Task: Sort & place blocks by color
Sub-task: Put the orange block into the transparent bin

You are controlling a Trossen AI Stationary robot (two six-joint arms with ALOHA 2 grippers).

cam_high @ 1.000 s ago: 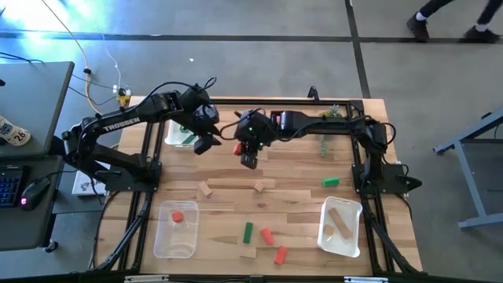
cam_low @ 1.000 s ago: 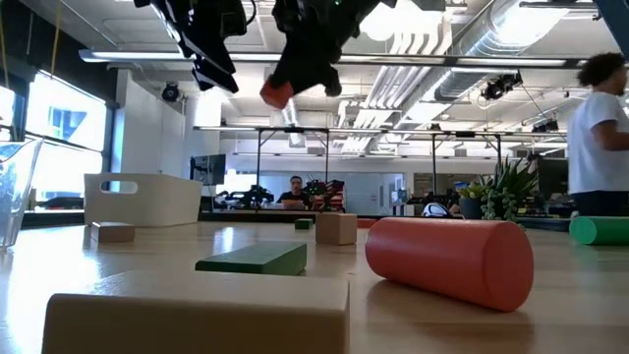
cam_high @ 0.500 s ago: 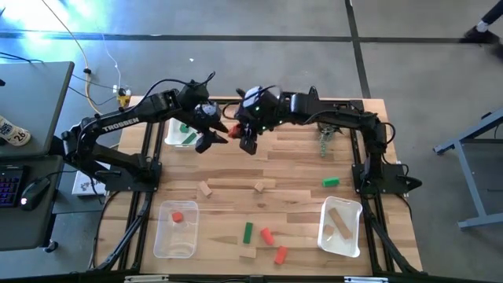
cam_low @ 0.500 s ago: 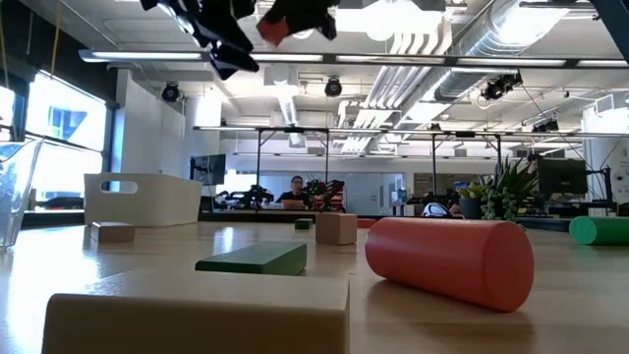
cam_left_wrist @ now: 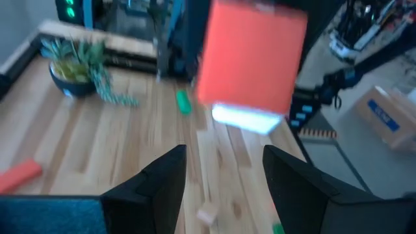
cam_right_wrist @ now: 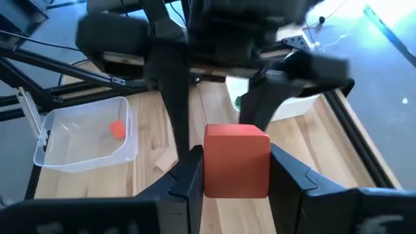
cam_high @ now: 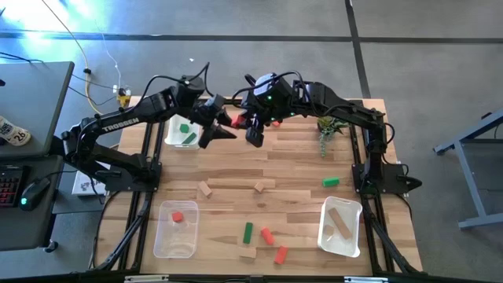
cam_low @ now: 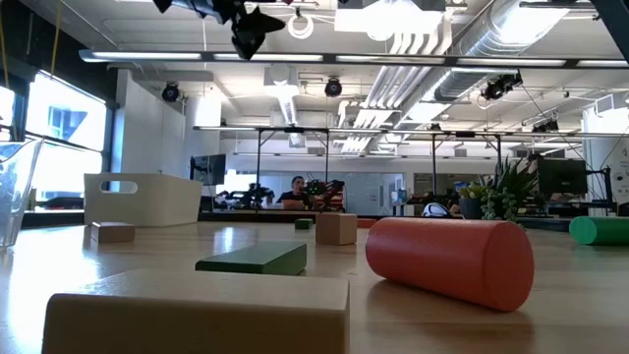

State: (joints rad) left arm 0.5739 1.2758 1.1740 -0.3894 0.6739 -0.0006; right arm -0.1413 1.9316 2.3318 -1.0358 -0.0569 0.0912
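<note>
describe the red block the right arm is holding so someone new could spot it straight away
Look above the far middle of the wooden table, where the two arms meet. The right pincer is shut on a red cube, held in the air facing the open left pincer. Every other red block lies on the table or in a tray.

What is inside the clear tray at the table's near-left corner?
One small red block lies in the clear tray. The rest of its floor looks bare through the plastic, and nothing covers it from above.

Both arms crowd the far edge, plant [cam_high: 326, 130] beside, table [cam_high: 299, 169] middle open
</note>
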